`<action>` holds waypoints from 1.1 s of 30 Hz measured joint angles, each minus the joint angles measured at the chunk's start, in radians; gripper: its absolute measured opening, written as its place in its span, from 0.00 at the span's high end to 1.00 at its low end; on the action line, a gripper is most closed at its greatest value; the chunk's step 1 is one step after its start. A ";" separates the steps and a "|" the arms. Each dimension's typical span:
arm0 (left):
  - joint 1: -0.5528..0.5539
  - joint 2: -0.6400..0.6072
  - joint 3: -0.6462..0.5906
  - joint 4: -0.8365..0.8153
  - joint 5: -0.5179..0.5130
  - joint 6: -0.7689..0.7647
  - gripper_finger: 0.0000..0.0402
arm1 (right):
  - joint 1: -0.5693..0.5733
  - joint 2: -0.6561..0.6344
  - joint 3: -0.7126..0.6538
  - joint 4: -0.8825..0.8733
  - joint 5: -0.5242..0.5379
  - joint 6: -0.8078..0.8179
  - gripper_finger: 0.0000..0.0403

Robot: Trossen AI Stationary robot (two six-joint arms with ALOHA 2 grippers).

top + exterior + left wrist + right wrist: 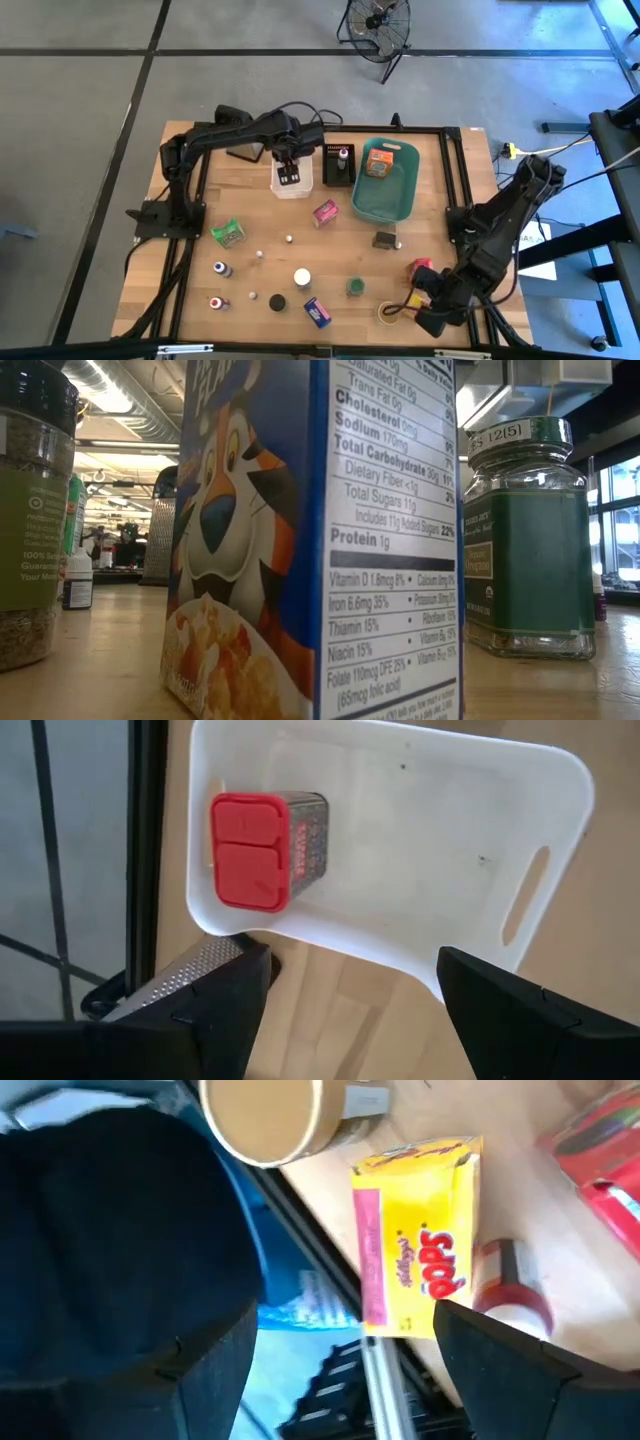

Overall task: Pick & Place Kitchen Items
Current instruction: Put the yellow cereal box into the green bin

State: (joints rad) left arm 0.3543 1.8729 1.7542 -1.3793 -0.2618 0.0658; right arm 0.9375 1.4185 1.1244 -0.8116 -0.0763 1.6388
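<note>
My left gripper [345, 1010] hangs partly open and empty over the white bin [500, 840], because the red-capped spice tin [265, 848] lies just below it inside the bin. My right gripper [340, 1370] also gapes with nothing in it, just above the yellow cereal box [420, 1245] near the table's edge, which I judge to be the next item to take.

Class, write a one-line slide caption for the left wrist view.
Open left gripper hovers over a white bin holding one red-lidded spice tin.

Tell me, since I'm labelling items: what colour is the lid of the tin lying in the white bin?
Red. The tin in the white bin shows best in the left wrist view.
</note>
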 joint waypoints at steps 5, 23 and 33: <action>0.028 0.000 0.000 0.028 0.002 0.022 0.30 | -0.002 0.024 0.000 -0.033 -0.004 -0.008 0.24; 0.083 0.000 0.000 0.098 0.108 0.104 0.30 | -0.003 0.034 0.108 -0.169 0.110 -0.069 0.24; 0.083 0.000 0.000 0.097 0.108 0.090 0.30 | -0.008 0.117 0.108 -0.199 0.071 -0.136 0.24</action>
State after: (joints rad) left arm 0.4370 1.8729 1.7542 -1.2819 -0.1540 0.1555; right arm 0.9291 1.5358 1.2327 -1.0104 -0.0054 1.5029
